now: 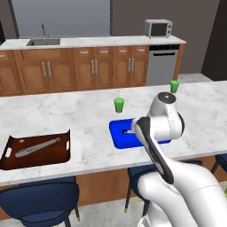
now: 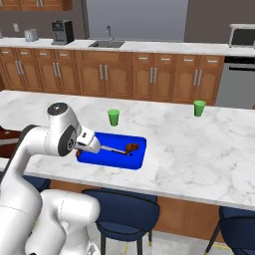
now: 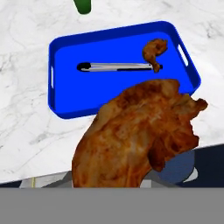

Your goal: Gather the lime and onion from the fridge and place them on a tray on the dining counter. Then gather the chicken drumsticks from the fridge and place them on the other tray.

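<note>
A long white-grey marble dining counter (image 1: pixel 84 115) crosses mid-frame, wooden wall cabinets (image 1: pixel 88 66) behind; a bright blue rectangular tray (image 3: pixel 65 52) holds one small brown drumstick (image 3: pixel 154 49). A second browned chicken drumstick (image 3: pixel 140 135), pinched in the gripper (image 2: pixel 91 144), fills the hand view's lower centre, hiding the fingertips.

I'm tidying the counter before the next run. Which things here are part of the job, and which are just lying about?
Part of the job:
- drumstick in the gripper
- drumstick on the blue tray
- blue tray
- brown tray
- dining counter

Lying about:
- two green cups
- tongs
- microwave
- coffee machine
</note>
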Controlling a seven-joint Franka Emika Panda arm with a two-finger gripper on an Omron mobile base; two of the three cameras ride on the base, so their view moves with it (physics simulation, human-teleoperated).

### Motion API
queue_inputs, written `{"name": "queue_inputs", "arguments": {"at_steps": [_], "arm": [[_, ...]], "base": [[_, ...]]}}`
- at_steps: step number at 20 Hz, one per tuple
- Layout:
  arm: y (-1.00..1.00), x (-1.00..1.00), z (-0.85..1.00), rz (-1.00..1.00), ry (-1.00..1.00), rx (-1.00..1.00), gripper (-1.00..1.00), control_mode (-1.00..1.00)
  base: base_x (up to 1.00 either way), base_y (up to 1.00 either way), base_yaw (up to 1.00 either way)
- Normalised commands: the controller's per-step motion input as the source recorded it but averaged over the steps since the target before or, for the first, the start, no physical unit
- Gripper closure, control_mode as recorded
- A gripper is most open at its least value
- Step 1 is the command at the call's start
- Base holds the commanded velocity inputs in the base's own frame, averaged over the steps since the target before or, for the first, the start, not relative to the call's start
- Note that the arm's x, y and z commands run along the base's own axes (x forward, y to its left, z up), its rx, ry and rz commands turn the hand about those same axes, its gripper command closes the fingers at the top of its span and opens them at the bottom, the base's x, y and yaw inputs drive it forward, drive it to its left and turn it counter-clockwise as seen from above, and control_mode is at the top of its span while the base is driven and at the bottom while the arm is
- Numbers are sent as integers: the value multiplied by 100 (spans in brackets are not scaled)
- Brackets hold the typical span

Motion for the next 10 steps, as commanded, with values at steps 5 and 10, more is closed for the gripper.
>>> {"name": "queue_inputs", "arguments": {"at_steps": [5,10], "arm": [[0,37,-19,0,0,0,100,-100],[0,34,-25,0,0,0,100,-100]], "base": [[0,0,0],[0,0,0]]}}
